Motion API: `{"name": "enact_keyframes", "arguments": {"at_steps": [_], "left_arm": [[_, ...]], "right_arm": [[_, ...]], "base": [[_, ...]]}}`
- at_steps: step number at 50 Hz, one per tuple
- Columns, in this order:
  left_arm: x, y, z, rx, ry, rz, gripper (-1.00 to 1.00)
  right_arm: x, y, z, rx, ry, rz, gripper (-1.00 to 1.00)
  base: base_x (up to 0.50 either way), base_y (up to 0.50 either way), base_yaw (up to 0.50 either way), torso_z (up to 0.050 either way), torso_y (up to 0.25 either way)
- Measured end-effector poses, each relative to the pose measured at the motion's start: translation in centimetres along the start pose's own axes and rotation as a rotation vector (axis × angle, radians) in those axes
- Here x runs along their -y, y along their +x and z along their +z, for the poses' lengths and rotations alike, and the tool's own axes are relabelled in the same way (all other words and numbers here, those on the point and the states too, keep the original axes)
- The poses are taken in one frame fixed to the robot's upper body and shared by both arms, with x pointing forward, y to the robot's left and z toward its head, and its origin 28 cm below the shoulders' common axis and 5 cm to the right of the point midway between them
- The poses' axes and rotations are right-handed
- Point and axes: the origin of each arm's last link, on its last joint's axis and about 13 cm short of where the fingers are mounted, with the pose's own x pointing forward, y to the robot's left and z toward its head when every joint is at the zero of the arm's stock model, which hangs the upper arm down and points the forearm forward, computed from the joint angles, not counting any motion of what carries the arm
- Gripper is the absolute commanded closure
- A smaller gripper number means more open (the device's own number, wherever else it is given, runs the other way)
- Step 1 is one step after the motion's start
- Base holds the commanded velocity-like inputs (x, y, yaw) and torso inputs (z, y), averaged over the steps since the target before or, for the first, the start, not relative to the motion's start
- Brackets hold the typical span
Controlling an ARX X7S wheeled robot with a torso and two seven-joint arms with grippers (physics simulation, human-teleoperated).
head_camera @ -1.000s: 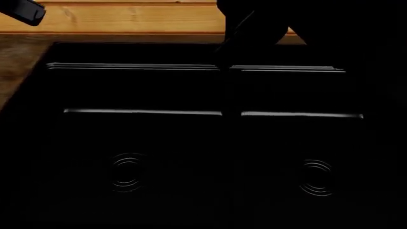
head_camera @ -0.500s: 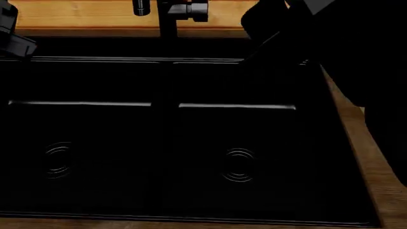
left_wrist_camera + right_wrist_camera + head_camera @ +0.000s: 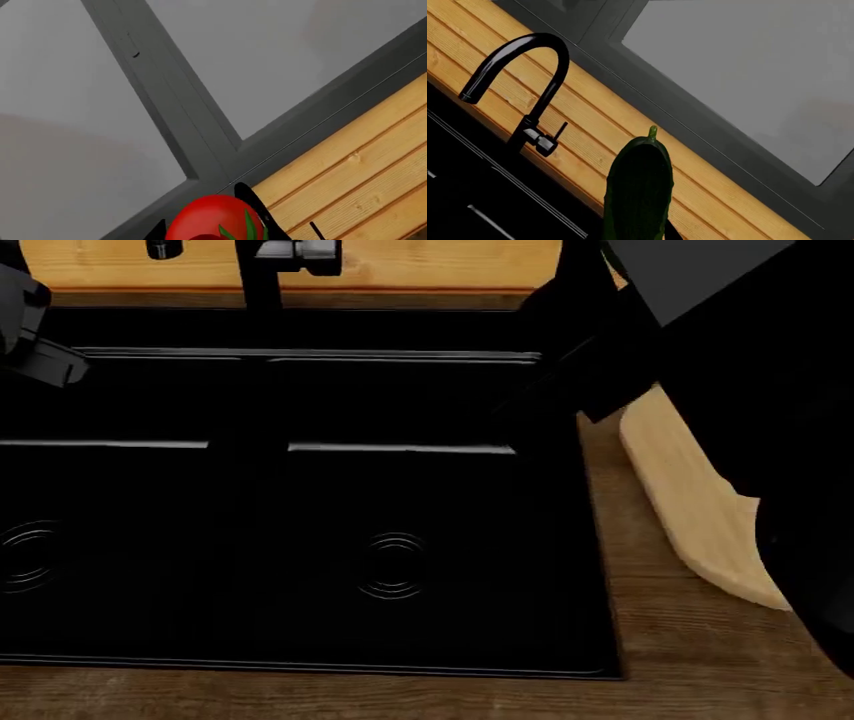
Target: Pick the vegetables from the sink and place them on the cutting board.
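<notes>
1. The tomato (image 3: 215, 219) is held by the left end effector (image 3: 212, 227), raised in front of a grey window frame (image 3: 175, 116).
2. The cucumber (image 3: 638, 190) is gripped upright by the right end effector, near the black tap (image 3: 520, 85).
3. Both basins of the sink (image 3: 334, 530) are seen holding no vegetables.
4. The cutting board (image 3: 694, 510) lies on the brown worktop (image 3: 667, 640), just right of the sink, partly covered by the right arm.
</notes>
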Motion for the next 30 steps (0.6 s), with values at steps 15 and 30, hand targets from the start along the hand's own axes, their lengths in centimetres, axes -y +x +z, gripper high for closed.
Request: {"name": "enact_keyframes", "arguments": {"at_steps": [15, 30], "left_arm": [[0.30, -0.14, -0.15, 0.000, 0.007, -0.017, 1.00], [0.30, -0.27, -0.25, -0.008, 0.010, -0.019, 1.00]], "right_arm": [[0.26, -0.19, 0.37, 0.005, -0.028, -0.018, 1.00], [0.32, -0.28, 0.46, 0.005, -0.025, -0.021, 1.00]], "base": [[0.07, -0.38, 0.00, 0.000, 0.000], [0.00, -0.50, 0.00, 0.000, 0.001]]}}
